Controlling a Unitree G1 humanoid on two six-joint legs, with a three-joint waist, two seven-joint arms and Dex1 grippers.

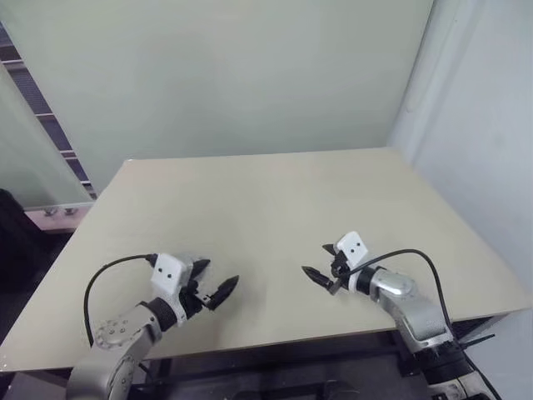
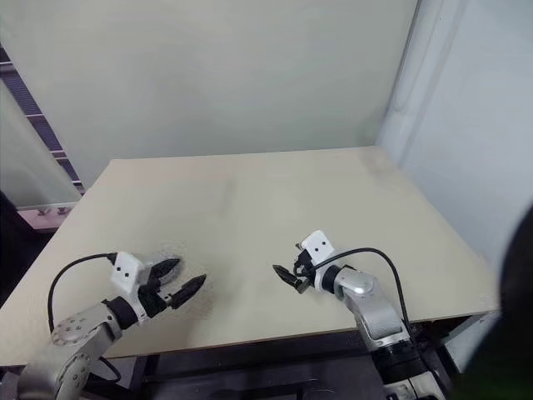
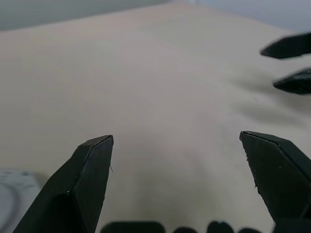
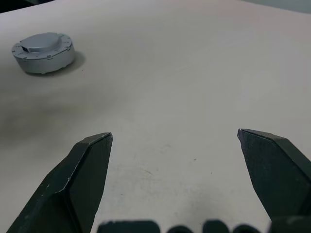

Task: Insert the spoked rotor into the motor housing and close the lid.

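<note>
The wide, matte beige tabletop (image 1: 266, 200) carries the low, round, pale grey metal motor housing (image 4: 43, 60). The flat, notch-edged grey lid (image 4: 43, 42) sits on top of it, so the assembly looks closed. The job now is probably to pull away cleanly, lifting clear of the housing without nudging it. The left gripper (image 1: 215, 279) hovers near the housing and the right gripper well off to its right, their black wedge fingers spread wide and empty.
</note>
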